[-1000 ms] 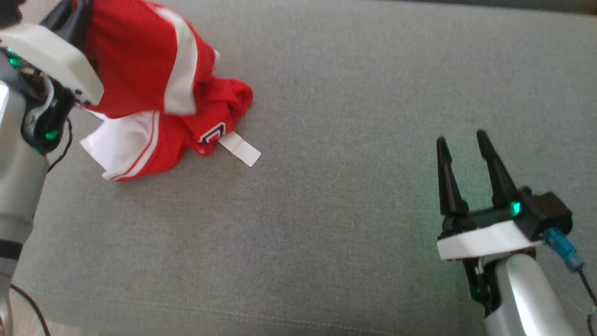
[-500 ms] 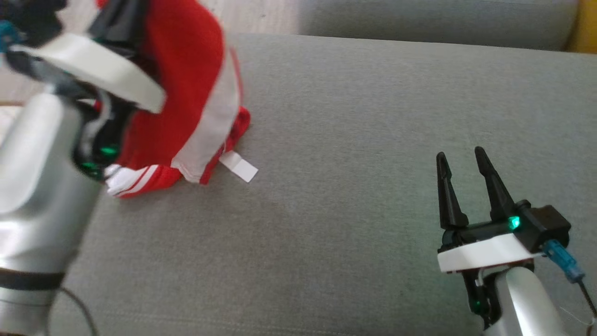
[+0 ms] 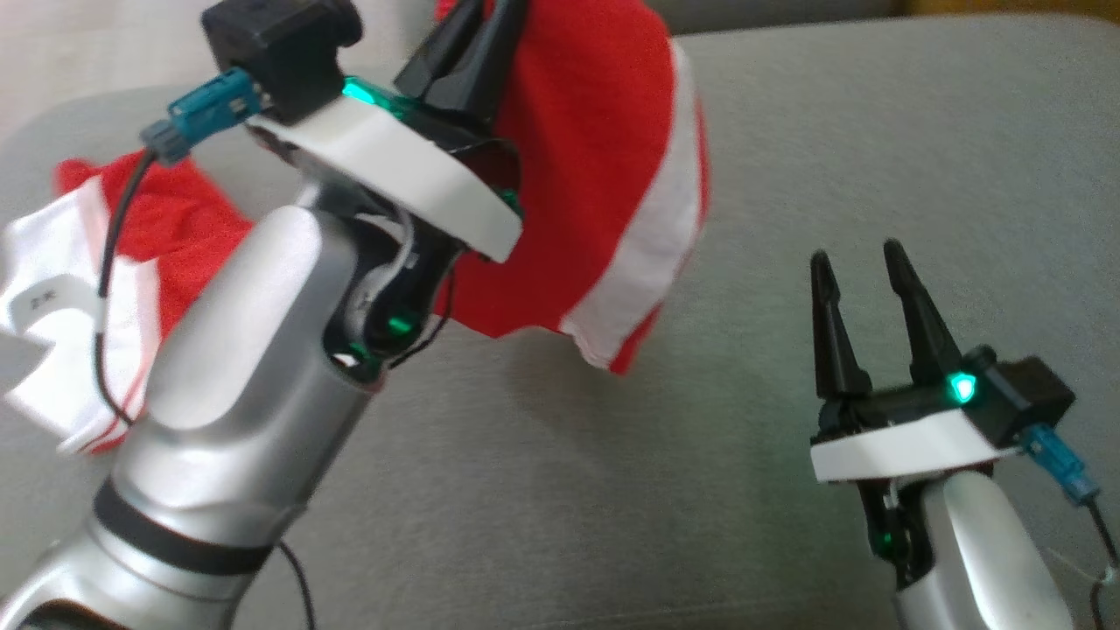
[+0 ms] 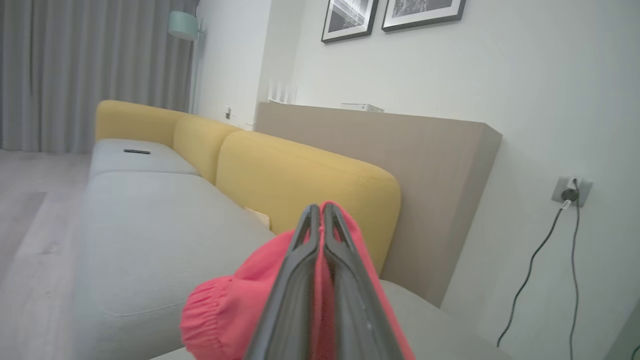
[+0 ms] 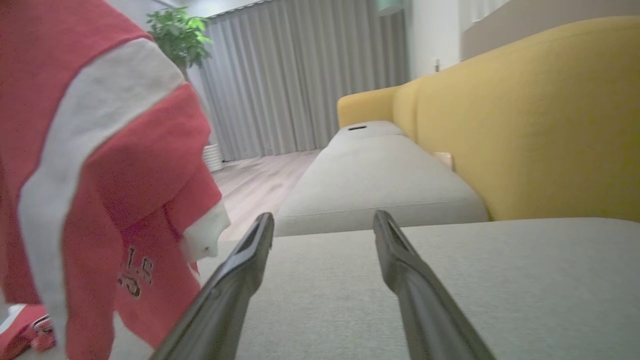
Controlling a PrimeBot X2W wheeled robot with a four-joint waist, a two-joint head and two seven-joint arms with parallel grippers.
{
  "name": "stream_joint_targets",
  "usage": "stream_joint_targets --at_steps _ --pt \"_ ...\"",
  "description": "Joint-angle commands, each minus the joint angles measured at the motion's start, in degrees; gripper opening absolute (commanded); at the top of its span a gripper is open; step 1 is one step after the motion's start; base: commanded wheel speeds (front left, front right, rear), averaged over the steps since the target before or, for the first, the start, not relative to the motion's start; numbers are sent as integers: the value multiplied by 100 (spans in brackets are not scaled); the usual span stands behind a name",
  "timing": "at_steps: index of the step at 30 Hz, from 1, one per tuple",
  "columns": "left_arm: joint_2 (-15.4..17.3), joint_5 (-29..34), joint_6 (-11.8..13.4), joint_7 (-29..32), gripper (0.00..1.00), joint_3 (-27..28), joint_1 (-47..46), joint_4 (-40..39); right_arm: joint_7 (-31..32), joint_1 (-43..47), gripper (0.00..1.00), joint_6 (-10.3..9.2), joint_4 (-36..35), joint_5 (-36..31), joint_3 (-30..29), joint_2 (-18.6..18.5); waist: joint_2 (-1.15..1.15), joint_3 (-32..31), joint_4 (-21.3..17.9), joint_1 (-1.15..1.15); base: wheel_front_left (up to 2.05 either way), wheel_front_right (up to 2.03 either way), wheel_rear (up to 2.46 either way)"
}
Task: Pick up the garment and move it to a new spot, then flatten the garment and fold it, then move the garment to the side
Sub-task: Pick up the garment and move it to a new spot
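Holding garment (image 3: pixel 604 157) raised over sofa (image 3: pixel 875 131), clamped in closed left pincer (image 3: pixel 481 35); right pincer (image 3: pixel 856 254) open, empty. Likely mid-move to new spot; next, lowering and spreading flat.

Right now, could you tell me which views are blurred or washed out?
Head view: soft, washed out top left beyond the sofa. Left wrist view: garment and shut jaws blur near the lens. Right wrist view: grainy, open jaws stretched by the lens.

grey-and-yellow sofa (image 4: pixel 150 240), maybe wooden floor (image 5: pixel 255 180)
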Motion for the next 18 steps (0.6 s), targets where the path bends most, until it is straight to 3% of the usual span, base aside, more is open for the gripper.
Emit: stream_joint_targets --at_steps 1,6,10,11,12,18 --pt "33 -30 44 -73 0 224 -318 -148 -61 -307 100 -5 -233 72 175 -25 0 209 -473 0 0 0 0" --pt "-278 -130 98 -317 0 289 -376 160 -61 -511 100 -5 -305 210 249 -25 0 472 -994 0 0 0 0" --pt "-346 -104 92 -561 0 341 -390 801 -61 -609 100 -5 -334 279 294 -25 0 625 -1234 0 0 0 0" --pt "-336 -53 80 -644 67 331 -394 1010 -61 -619 100 -5 -338 285 298 -25 0 646 -1257 0 0 0 0" --pt "-333 -27 61 -721 100 332 -385 1239 -61 -623 100 -5 -341 288 300 -25 0 659 -1268 0 0 0 0" --pt "-147 419 -26 -1159 100 416 -314 2453 -61 -561 100 -5 -325 192 181 -25 0 613 -1028 0 0 0 0"
